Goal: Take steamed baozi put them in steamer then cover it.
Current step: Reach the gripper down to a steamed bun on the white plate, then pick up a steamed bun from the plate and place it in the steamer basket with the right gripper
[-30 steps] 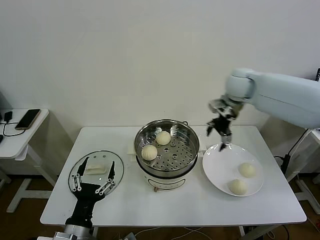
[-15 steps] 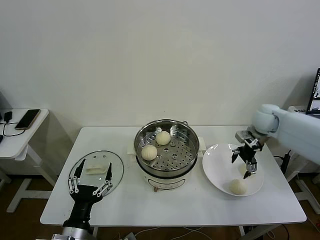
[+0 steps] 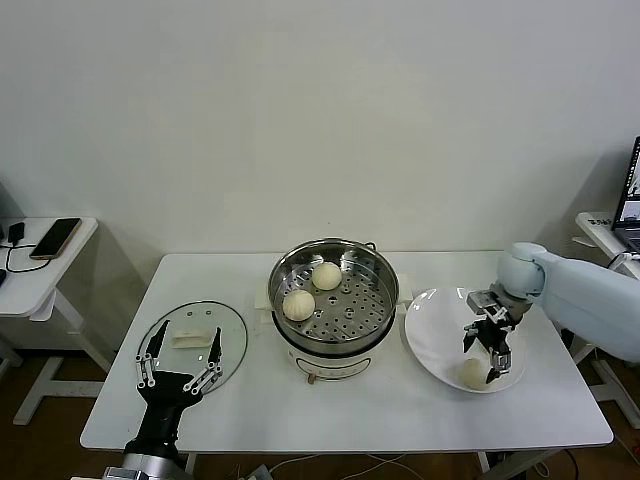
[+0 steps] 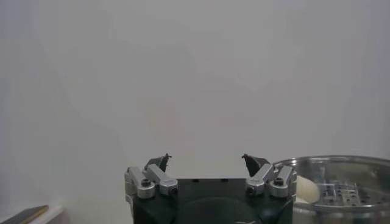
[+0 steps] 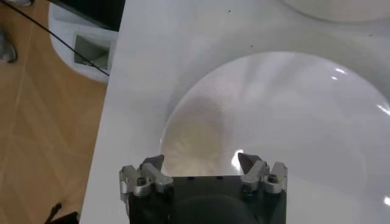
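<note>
Head view. The white worktop (image 3: 250,410) carries the steamer (image 3: 335,300) at its centre, standing uncovered on a white base. Two steamed baozi lie on its perforated tray: one (image 3: 326,276) toward the back, the other (image 3: 298,305) just in front of it and to the robot's left. To the robot's right of the steamer is a white plate (image 3: 430,335). The right gripper (image 3: 484,352) is low over that plate, jaws wide and pointing down, standing over one baozi (image 3: 472,373) near the plate's front rim. Whether the jaws touch it cannot be told. Any further bun on the plate is hidden by the gripper. A glass lid (image 3: 192,342) with a white handle lies flat on the worktop to the robot's left of the steamer. The left gripper (image 3: 180,362) is held high above the worktop, jaws wide and holding nothing. A side table (image 3: 40,275) beyond the worktop's left end bears a phone (image 3: 56,238).

Left wrist view. The left gripper (image 4: 207,163) has its jaws wide apart and empty, facing a plain wall. The steamer rim (image 4: 332,165) shows to one side, with a baozi (image 4: 306,190) inside.

Right wrist view. The right gripper (image 5: 201,163) has its jaws wide over the plate (image 5: 304,122), with a pale blurred patch between them; no grip is evident. The floor (image 5: 36,122) lies beyond the worktop edge.
</note>
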You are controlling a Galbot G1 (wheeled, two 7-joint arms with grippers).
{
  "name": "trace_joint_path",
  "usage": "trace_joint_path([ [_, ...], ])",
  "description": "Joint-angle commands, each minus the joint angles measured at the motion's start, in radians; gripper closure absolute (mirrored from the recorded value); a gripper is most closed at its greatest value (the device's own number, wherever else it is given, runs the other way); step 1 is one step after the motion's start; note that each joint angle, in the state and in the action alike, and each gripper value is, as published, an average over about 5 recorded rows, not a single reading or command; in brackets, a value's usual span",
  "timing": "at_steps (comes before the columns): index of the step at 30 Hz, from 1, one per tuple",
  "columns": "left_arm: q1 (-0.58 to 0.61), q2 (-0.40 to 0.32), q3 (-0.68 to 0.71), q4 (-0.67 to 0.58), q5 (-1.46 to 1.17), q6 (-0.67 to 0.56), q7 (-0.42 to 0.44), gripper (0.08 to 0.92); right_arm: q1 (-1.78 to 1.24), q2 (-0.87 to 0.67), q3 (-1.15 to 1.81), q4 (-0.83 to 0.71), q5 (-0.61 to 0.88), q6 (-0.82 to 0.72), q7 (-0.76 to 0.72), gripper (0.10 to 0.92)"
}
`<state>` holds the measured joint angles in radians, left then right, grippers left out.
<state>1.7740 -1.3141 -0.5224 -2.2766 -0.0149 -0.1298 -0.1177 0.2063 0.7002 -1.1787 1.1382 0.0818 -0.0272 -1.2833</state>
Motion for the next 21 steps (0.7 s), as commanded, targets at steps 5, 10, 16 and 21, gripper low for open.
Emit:
trace_joint_path([
  [5,-0.001,-0.001,-0.003,0.007,-0.001,-0.003,-0.001,0.177,-0.052,0.016,0.03,-0.027,-0.022,0.003,0.0,0.208],
  [10,0.0,-0.003,-0.004,0.004,-0.001,-0.003,-0.002,0.177,-0.051,0.015,0.031,-0.024,-0.022,0.003,-0.003,0.275],
  [16,0.0,-0.002,-0.005,0.002,-0.001,-0.002,-0.002,0.177,-0.02,0.005,0.033,-0.008,-0.014,0.004,-0.003,0.347],
  [21,-0.003,0.0,0.001,-0.003,-0.001,0.0,-0.003,0.177,0.114,-0.006,0.0,0.038,0.023,0.02,-0.013,0.371],
])
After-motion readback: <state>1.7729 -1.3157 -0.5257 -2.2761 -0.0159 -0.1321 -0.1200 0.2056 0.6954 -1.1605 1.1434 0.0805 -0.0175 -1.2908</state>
